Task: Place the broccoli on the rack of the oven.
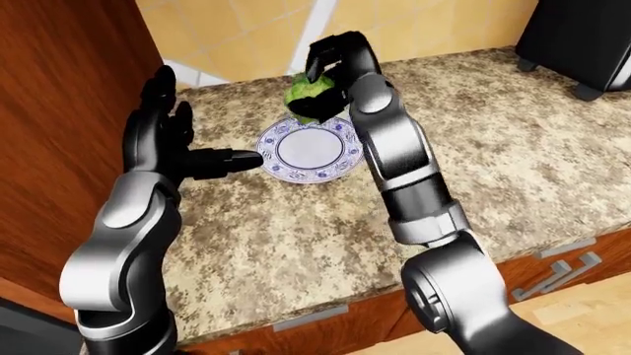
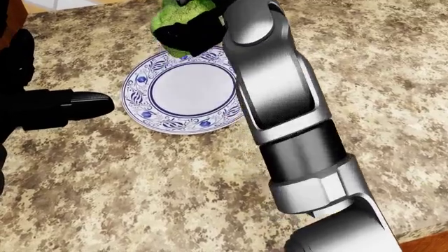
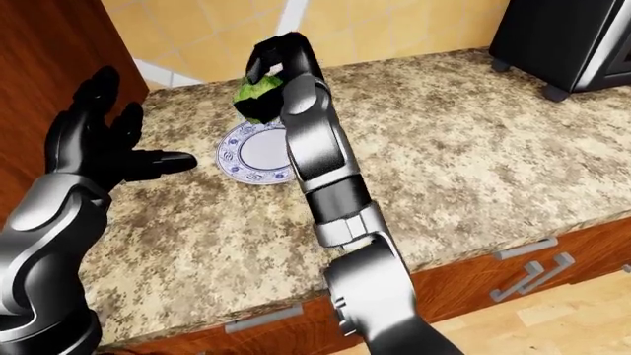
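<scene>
My right hand [image 1: 331, 70] is shut on the green broccoli [image 1: 307, 97] and holds it in the air just above the far rim of the blue-and-white plate [image 1: 308, 149]. In the head view the broccoli [image 2: 176, 18] sits at the top edge, partly cut off, over the bare plate [image 2: 183, 95]. My left hand [image 1: 183, 144] hovers open to the left of the plate, one finger pointing toward it. No oven rack shows in any view.
The plate rests on a speckled granite counter [image 1: 493, 163]. A tall wooden cabinet side [image 1: 59, 111] stands at the left. A black appliance [image 1: 582, 37] sits at the top right. Drawer handles [image 1: 567, 266] line the counter's near face.
</scene>
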Controlling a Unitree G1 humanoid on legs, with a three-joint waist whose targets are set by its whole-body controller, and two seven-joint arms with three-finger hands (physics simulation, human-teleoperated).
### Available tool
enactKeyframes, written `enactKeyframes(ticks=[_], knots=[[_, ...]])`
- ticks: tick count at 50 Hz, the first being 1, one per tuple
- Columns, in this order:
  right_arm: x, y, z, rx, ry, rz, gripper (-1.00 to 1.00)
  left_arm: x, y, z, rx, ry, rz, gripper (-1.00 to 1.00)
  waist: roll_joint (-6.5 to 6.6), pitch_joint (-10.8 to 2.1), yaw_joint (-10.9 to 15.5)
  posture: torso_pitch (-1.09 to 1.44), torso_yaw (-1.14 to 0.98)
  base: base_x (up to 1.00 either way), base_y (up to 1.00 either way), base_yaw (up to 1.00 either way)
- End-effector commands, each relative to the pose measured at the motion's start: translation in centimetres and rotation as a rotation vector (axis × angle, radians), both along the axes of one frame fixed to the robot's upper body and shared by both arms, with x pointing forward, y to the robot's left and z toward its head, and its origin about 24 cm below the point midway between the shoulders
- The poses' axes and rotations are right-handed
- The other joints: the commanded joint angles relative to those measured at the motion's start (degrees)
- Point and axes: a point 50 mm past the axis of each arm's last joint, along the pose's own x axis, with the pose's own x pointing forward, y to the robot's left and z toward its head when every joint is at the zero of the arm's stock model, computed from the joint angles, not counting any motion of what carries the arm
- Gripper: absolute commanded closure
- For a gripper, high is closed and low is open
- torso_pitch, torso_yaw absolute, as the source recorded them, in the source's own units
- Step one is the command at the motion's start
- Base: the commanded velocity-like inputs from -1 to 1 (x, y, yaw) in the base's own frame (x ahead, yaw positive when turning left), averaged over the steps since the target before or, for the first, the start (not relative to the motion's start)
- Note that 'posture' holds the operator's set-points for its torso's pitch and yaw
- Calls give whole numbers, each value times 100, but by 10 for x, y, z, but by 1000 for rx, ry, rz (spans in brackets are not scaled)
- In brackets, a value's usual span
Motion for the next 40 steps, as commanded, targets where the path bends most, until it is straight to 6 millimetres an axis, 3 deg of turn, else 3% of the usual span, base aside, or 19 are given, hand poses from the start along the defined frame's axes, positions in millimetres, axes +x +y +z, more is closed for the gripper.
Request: enactKeyframes(ticks=[1,16,26,28,31,35,36,40], knots=[[-9,1,27,19,-81,20,100,-4,1,16,9,-82,6,-100,28,-163,1,0,0,0,0,0],[-30,-12,64,95,-103,53,100,-6,3,21,20,-95,42,-100,19,-124,-3,0,0,0,0,0],[-35,-14,66,96,-112,45,100,-7,3,21,21,-96,42,-100,21,-122,-6,0,0,0,0,0],[-35,-14,64,97,-111,45,100,-7,3,21,21,-97,42,-100,49,-294,-15,0,0,-10,0,0],[-35,-13,62,102,-106,49,100,-7,3,22,21,-96,43,-100,43,-305,-14,0,0,-10,0,0],[-34,-12,58,105,-102,53,100,-6,4,22,19,-94,44,-100,21,-276,-26,0,0,-9,0,0],[-32,-13,55,105,-99,52,100,-6,3,20,21,-91,42,-100,12,-135,-14,0,0,-5,0,0],[-32,-15,55,104,-98,49,100,-4,2,20,23,-91,41,-100,48,-142,-15,0,0,-2,-2,0]])
